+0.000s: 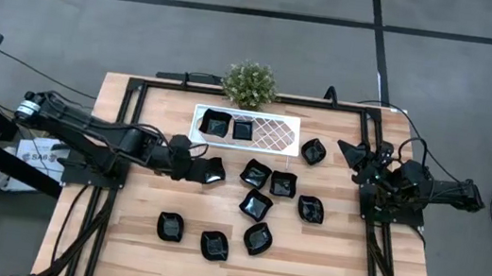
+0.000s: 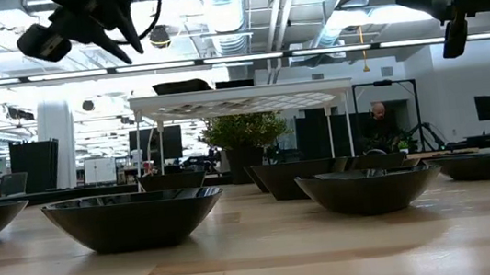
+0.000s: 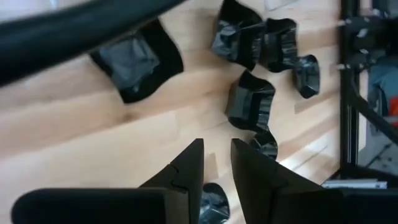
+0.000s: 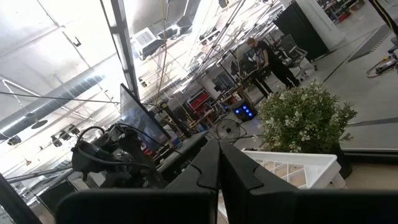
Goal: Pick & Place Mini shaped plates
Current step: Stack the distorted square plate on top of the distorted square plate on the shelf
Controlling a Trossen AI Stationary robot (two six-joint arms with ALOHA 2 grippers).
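Observation:
Several mini shaped plates, glossy black, rest on their bases on the wooden table (image 1: pixel 126 256). A loose cluster (image 1: pixel 255 204) lies mid-table, and two plates (image 1: pixel 214 124) (image 1: pixel 243 130) sit in the white lattice tray (image 1: pixel 270 134). My left gripper (image 1: pixel 195 166) (image 3: pixel 216 152) hangs above the table beside one plate (image 1: pixel 213 172) (image 3: pixel 134 62). It is open by a narrow gap, and part of a plate on the wood below shows between the fingers. My right gripper (image 4: pixel 219 163) is shut, holds nothing and is parked at the table's right edge (image 1: pixel 377 170).
A small green potted plant (image 1: pixel 250 83) stands behind the tray at the far edge. Black frame rails (image 1: pixel 126 141) (image 1: pixel 376 146) run along both sides of the table. People show in the room beyond. Bare wood lies along the near edge and at the left.

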